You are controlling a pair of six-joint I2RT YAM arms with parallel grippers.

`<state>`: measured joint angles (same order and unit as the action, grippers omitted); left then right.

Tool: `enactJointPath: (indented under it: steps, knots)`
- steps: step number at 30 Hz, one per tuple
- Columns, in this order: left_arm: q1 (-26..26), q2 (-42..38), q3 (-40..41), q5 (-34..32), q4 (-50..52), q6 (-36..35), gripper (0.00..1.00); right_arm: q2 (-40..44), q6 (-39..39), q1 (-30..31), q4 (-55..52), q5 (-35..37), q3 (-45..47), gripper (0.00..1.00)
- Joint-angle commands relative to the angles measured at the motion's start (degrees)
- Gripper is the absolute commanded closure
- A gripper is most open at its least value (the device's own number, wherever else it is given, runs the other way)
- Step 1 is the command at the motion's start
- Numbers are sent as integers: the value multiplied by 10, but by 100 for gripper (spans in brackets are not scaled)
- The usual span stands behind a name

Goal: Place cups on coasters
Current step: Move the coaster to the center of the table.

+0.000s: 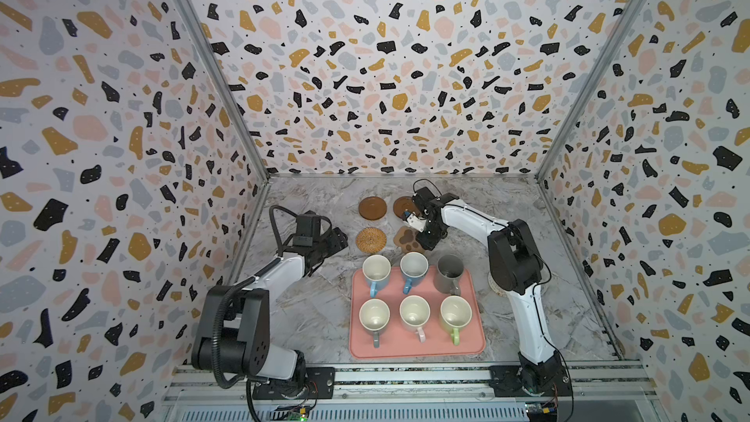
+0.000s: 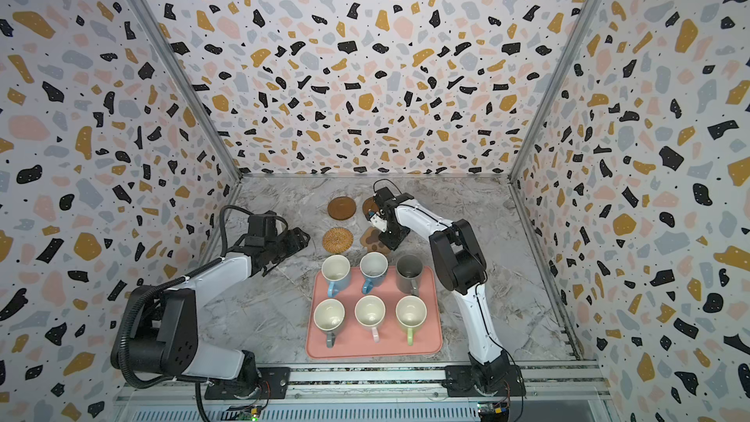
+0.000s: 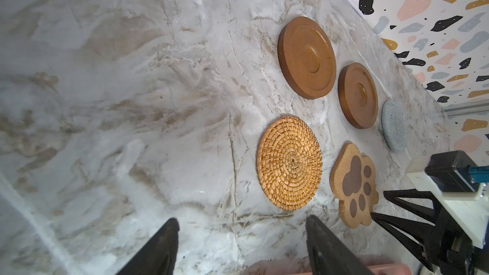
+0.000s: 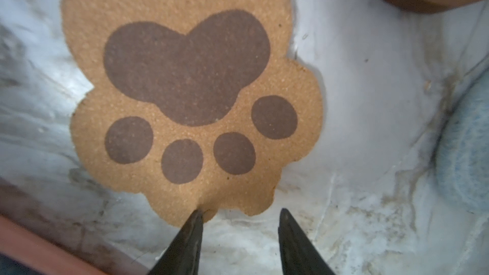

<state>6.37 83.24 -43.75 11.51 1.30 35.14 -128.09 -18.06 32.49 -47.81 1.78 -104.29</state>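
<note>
Terrazzo-papered walls [image 1: 385,75] enclose a marble bench [image 1: 316,318] where a pink tray [image 1: 418,353] carries six cups [image 1: 414,312], the left claw [image 3: 242,218] spread wide and empty, the right claw [image 4: 241,210] half parted, one tip touching the edge of the paw-shaped coaster [image 4: 185,75].

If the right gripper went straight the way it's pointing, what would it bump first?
Most likely the paw coaster. The right gripper points at its edge, with one fingertip right at the rim. Depth is hard to judge, so it might meet the table beside it instead.
</note>
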Motion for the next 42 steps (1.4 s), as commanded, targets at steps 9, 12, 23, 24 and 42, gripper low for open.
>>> enactJointPath:
  steps: [9, 12, 23, 24, 42]
  knots:
    - [-5, -16, 4, -3, 3, -6, 23, 8, 9, -3, -1, -5, -27, 51]
    - [-5, -16, 3, -4, 5, -7, 23, 13, 9, -4, -2, -2, -27, 51]
    - [-5, -10, -12, -4, 10, -8, 23, 88, 45, -59, 2, -18, -17, 44]
    - [-4, -10, -13, -5, 11, -8, 23, 100, 59, -69, 3, -18, -9, 42]
    - [-6, 0, -22, -8, 19, -11, 23, 507, 545, -236, 177, -66, 526, 27]
